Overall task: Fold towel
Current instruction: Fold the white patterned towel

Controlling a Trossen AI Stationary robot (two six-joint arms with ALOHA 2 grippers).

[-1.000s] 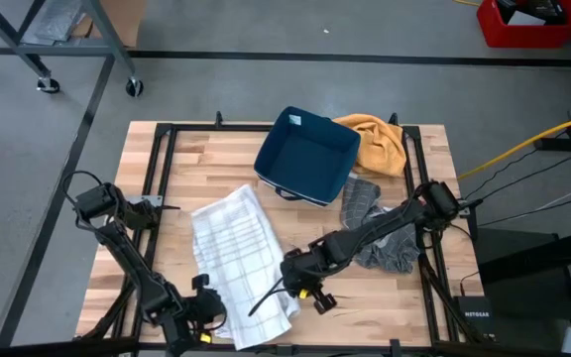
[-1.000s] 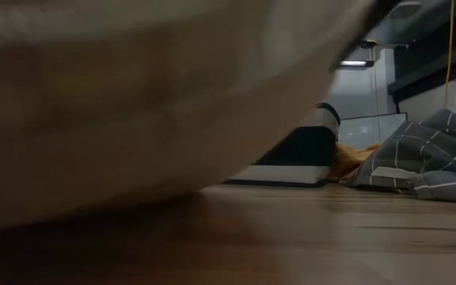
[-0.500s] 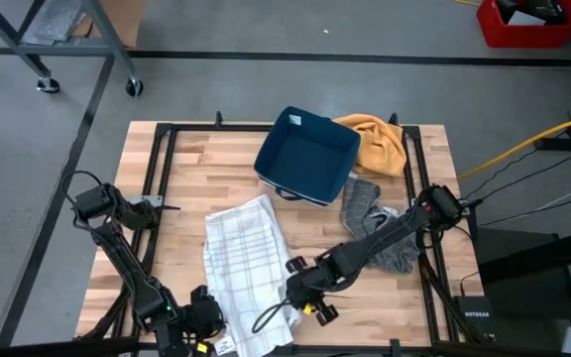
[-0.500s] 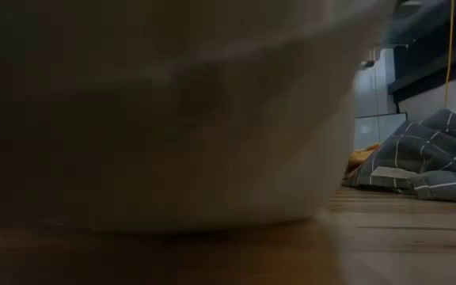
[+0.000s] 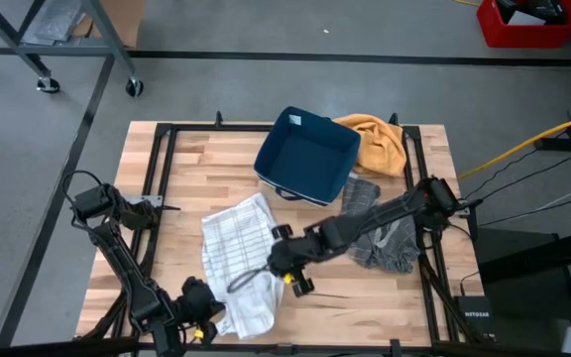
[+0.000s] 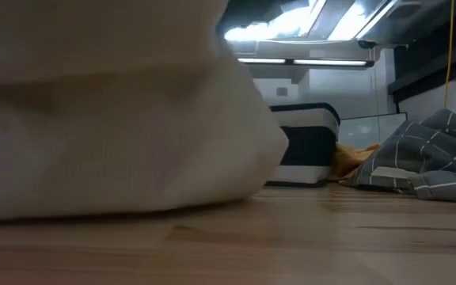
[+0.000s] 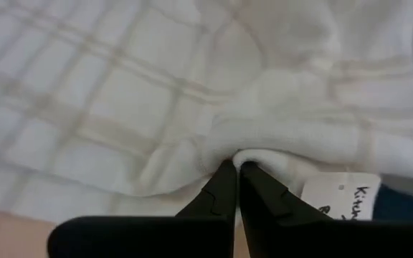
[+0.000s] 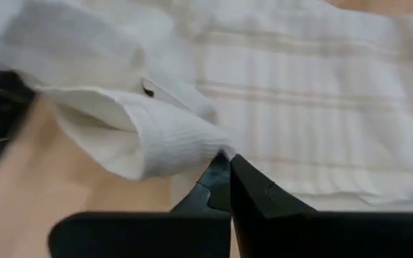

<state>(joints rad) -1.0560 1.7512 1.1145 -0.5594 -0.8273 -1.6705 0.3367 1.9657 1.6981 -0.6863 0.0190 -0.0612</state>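
Since the earlier frame, the near end of the towel (image 5: pixel 236 260) has been lifted and carried back toward the blue bin (image 5: pixel 307 156), so the cloth is now shorter and bunched. It is a white towel with faint beige check lines and a printed label at one corner, lying on the bench (image 5: pixel 201 169) in front of the blue bin. One near corner is pinched in the left gripper (image 5: pixel 198 322), closed tight on the fabric. The other near corner is pinched by the right gripper (image 5: pixel 284 270), likewise closed on a raised fold. A grey checked cloth (image 5: pixel 385 238) and an orange cloth (image 5: pixel 377 142) lie to the right of the blue bin.
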